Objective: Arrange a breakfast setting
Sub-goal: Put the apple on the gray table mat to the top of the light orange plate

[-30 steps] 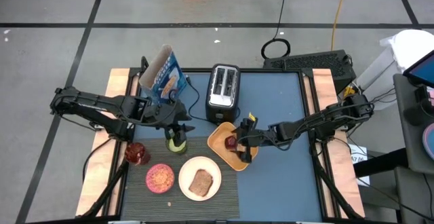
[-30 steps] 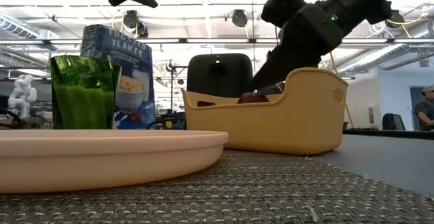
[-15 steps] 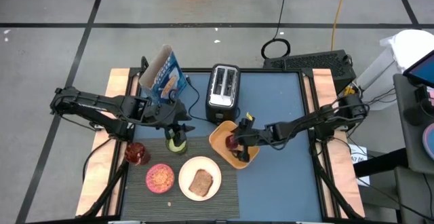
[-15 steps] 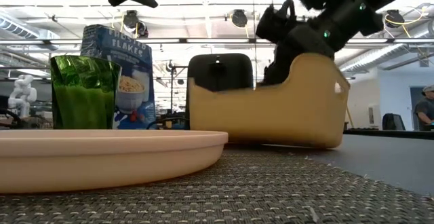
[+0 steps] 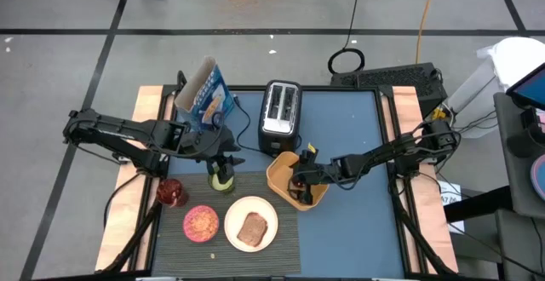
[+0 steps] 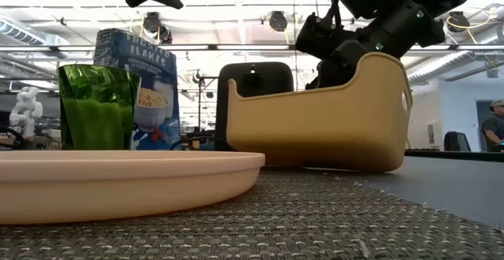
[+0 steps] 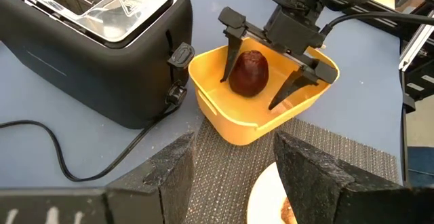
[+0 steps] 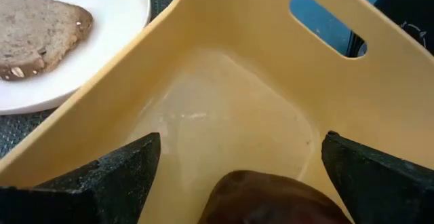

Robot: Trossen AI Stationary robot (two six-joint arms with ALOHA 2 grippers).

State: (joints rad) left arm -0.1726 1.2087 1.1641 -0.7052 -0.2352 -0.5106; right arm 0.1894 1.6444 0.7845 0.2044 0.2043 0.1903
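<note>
Right gripper [image 7: 269, 71] reaches into yellow bin [image 7: 224, 119], fingers spread wide around dark red fruit [image 7: 249, 72], likely to grab it; left gripper [image 5: 223, 157] half-open above green cup [image 5: 221, 179] on placemat [image 5: 285, 238].

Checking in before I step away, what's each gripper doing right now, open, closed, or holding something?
Left gripper: part open above the small green cup, holding nothing.
Right gripper: open, fingers straddling a dark red object inside the yellow bin.

Bright even overhead light, soft shadows, blurred near plate [image 6: 118, 181] at table level
</note>
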